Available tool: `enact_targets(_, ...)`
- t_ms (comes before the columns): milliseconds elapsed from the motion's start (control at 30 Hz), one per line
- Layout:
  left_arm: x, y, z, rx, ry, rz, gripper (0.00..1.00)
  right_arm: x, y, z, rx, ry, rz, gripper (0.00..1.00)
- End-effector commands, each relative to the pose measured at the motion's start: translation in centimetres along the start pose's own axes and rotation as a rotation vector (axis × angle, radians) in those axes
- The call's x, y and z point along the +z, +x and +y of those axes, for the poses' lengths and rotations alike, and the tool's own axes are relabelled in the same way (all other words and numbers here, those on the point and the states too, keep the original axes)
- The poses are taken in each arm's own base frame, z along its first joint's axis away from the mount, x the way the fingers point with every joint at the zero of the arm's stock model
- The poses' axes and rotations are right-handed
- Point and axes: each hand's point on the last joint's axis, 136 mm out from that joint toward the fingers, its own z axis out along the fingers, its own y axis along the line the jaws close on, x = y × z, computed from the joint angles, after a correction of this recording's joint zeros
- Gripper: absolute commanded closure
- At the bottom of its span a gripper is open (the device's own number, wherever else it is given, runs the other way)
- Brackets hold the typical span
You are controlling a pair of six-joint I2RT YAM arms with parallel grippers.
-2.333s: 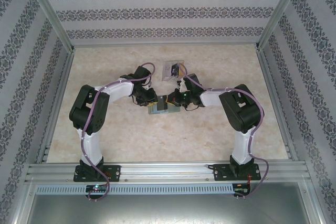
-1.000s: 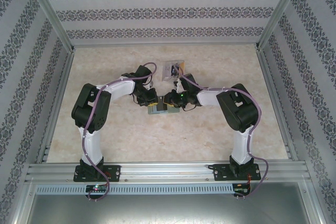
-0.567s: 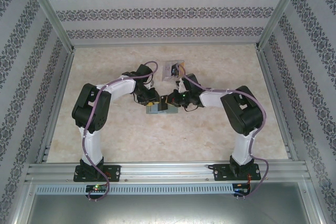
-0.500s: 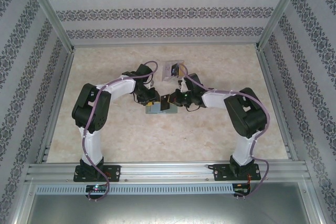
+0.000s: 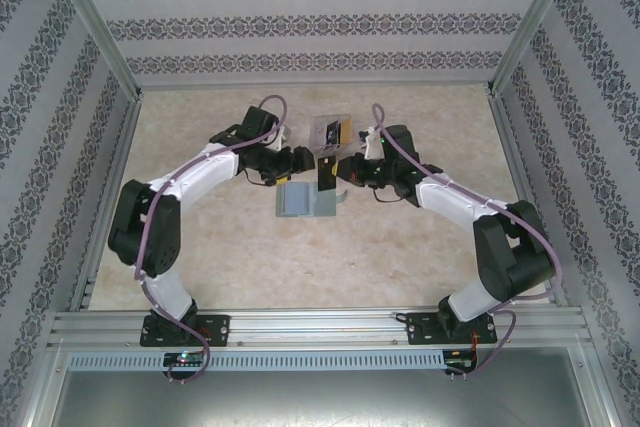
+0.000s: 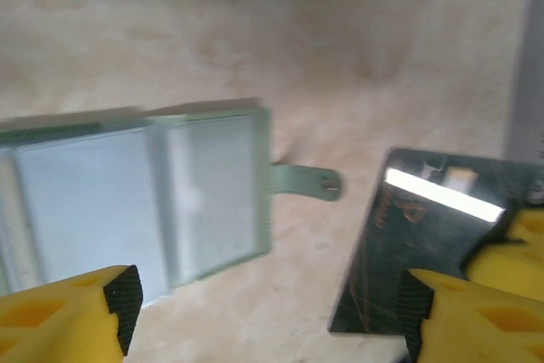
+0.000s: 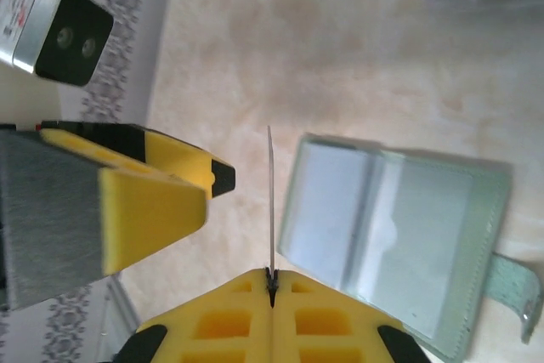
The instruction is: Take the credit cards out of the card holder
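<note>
White arm links [image 5: 195,175], black joints [image 5: 140,229], purple cables [image 5: 268,102], yellow fingers [image 6: 59,316] with seemingly black tips [image 6: 125,295]

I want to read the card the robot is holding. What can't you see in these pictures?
- Writing on the dark credit card: left wrist view, blurred, with glare.
- Its face: right wrist view, seen edge-on.
- More cards inside the card holder: left wrist view, blurred, cut by the left edge.
- Clear tray contents: top view, too small.
</note>
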Motion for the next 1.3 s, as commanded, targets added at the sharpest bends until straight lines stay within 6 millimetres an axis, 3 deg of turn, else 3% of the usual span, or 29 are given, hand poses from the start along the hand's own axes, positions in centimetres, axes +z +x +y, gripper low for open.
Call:
enact_targets(0,-2.2,-1.2,-3.3,0.033,0.133,-0.061,0.12,-1.4,-1.7,3.1,-0.005,-0.143,-0.002,1.00)
enact_targets(167,-4.2,-1.7,-6.5,0.070,0.243,-0.082,0.02,-2.9,-3.4,5.1,0.022,-0.245,-0.014,1.00)
enact_targets(333,-3.7,-2.0,-8.2,0.045,0.335,-0.047,0.02,-4.4,-4.7,7.2,0.023,-0.340,-0.038,1.00)
enact_targets(567,-4.3,-3.2,-11.4,0.055,0.497,-0.042,0.31,-4.8,-6.0,7.7,0.079,-0.420,-0.047,1.00)
enact_targets(900,-5.7,-3.6,-13.5,0.060,0.577,-0.045,0.70,-5.0,-6.9,8.1,0.105,-0.464,-0.059,1.00)
enact_targets(1033,-6.0,-3.7,-13.8,0.049,0.596,-0.051,0.98,-4.9,-6.9,8.0,0.117,-0.475,-0.060,1.00)
enact_targets(1167,-6.4,-4.1,-13.9,0.008,0.605,-0.081,1.00,-4.9,-6.5,8.7,0.135,-0.492,-0.066,0.78)
enact_targets(1267,-6.6,-4.4,-13.9,-0.026,0.608,-0.106,1.00,-4.6,-5.9,9.0,0.160,-0.496,-0.058,0.71)
